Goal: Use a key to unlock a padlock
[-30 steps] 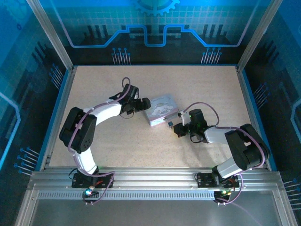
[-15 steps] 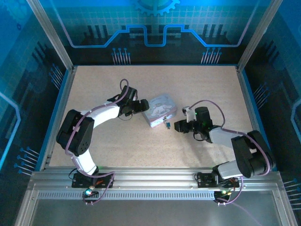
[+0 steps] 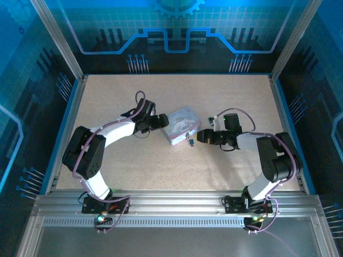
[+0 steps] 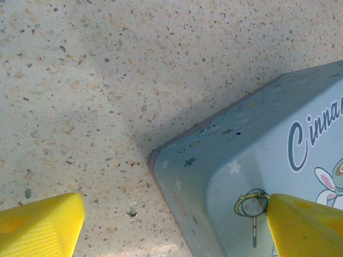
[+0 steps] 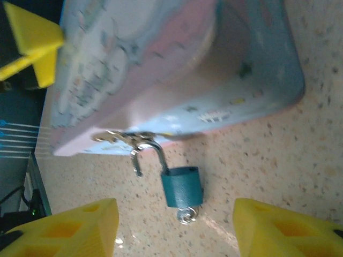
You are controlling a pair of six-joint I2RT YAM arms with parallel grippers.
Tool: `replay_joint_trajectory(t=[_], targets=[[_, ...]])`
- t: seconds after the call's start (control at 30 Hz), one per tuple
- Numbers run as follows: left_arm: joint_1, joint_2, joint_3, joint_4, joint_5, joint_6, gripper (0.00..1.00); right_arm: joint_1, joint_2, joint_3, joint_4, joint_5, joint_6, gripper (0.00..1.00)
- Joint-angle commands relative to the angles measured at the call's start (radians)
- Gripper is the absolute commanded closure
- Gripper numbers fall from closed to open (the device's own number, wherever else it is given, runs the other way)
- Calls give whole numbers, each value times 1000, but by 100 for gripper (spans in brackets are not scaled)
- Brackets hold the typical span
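So the left claw (image 4: pixel 172 225) straddles a corner of the tin (image 4: pixel 252 155), spread wide, probably steadying it. The right claw (image 5: pixel 177 230) gapes empty beside the padlock (image 5: pixel 182 186) hanging off the tin, and its shackle (image 5: pixel 155 152) looks popped.

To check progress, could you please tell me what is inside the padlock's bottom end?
A small silvery piece, apparently the head of the key, sticks out of the bottom of the padlock. Its blade, if inserted, is covered by the teal body.
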Motion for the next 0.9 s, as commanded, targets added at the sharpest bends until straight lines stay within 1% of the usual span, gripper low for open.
replay_joint_trajectory(t=[0.0, 0.07, 0.17, 0.33, 0.4, 0.67, 0.87], targets=[[11, -15, -35, -82, -28, -17, 12, 18, 22, 9, 45, -46, 53, 33], [10, -13, -35, -79, -25, -18, 12, 21, 26, 0, 85, -40, 60, 27], [10, -11, -37, -72, -21, -23, 12, 20, 37, -12, 134, -44, 65, 25], [10, -11, -38, -66, -16, -28, 12, 16, 92, -13, 228, -89, 80, 28], [10, -13, -38, -66, -16, -27, 12, 16, 112, -10, 261, -101, 85, 31], [10, -10, -38, -62, -13, -32, 12, 27, 158, 30, 260, -100, 79, 32], [10, -10, -37, -61, -11, -32, 12, 55, 190, 64, 248, -110, 69, 34]])
